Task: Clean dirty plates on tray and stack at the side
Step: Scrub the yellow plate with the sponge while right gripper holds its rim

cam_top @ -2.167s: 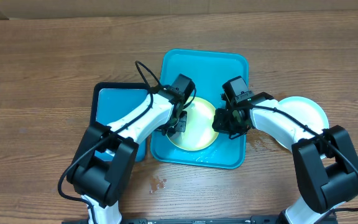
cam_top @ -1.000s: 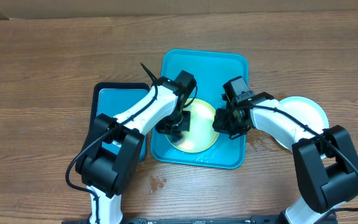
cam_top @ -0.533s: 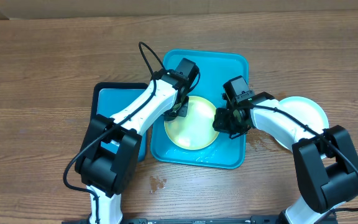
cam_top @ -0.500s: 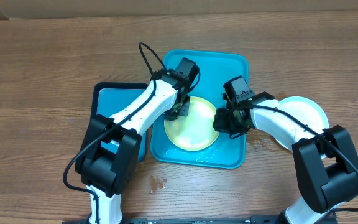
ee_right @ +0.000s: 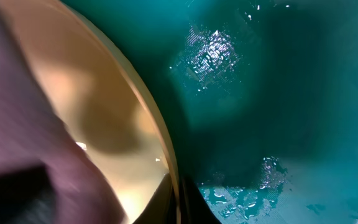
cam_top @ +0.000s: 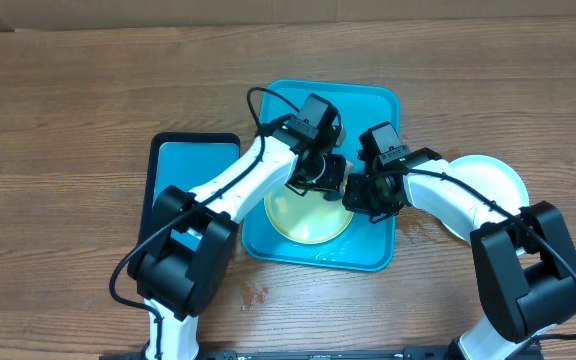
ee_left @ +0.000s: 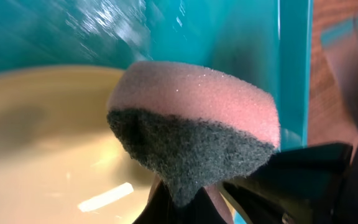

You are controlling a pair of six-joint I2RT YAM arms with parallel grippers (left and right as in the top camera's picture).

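While the right gripper (cam_top: 361,195) is clamping the rim of the yellow-green plate (cam_top: 303,215) at about its 3 o'clock, the left gripper (cam_top: 320,177) is squeezing a pink sponge (ee_left: 191,124) with the dark scrubby side facing out, and it's working up around the plate's 2-to-3 o'clock edge. So I'd say we're mid-scrub here, one arm pinning, the other wiping.

The plate is sitting in the 6 o'clock half of the turquoise tray (cam_top: 368,100), which is looking wet and shiny in the wrist views. The plate's face is looking pretty clean from overhead; I'm not spotting any obvious smears, though the sponge and arm are covering part of it.

A pale plate (cam_top: 498,180) is lying on the table off at the tray's 3 o'clock, partly under the right arm, so I'm guessing that's the stacking spot. A smaller dark-rimmed tray (cam_top: 183,165) is sitting at 9 o'clock.

Next up, I'm thinking: finishing the wipe, lifting the sponge clear so it isn't dragging, then carrying the plate over toward 3 o'clock without losing that thin rim grip on a wet plate.
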